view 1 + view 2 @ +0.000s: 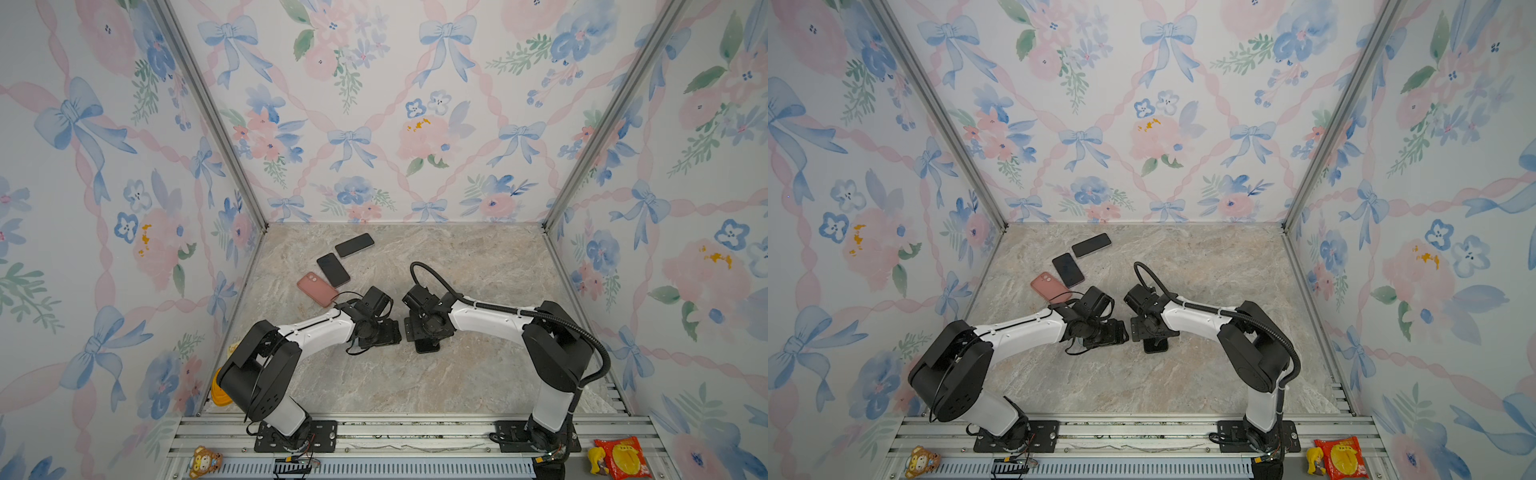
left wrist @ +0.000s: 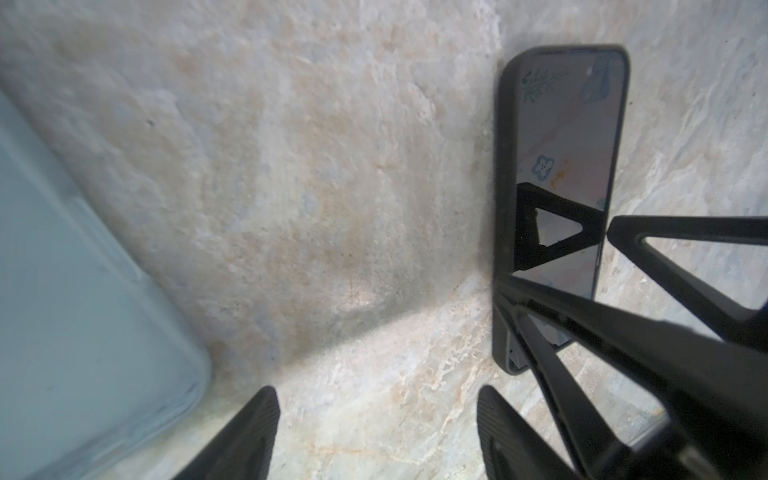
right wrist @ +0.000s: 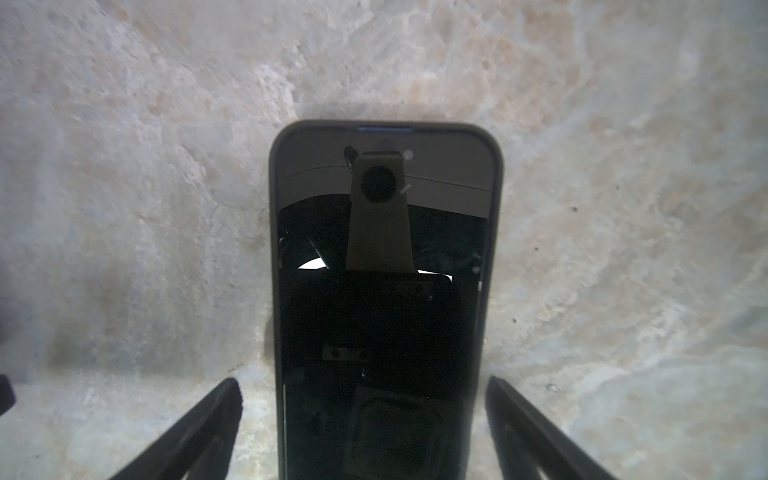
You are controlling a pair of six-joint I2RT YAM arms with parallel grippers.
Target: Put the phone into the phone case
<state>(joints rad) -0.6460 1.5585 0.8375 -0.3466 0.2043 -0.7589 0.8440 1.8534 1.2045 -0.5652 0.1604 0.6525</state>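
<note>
Black phone case (image 2: 503, 166) is seen flat on the tabletop (image 3: 124, 166), the phone (image 3: 382, 324) apparently seated inside; left hand (image 2: 376, 392) and right hand (image 3: 363, 381) are spread wide, nothing held. Little is judged left.

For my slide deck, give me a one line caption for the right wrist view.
Open right claw straddles the phone lying screen-up in its dark case on the marbled table.

Floral bow-print walls (image 1: 374, 104), seemingly marble floor (image 1: 457, 374)

No legible text or labels
</note>
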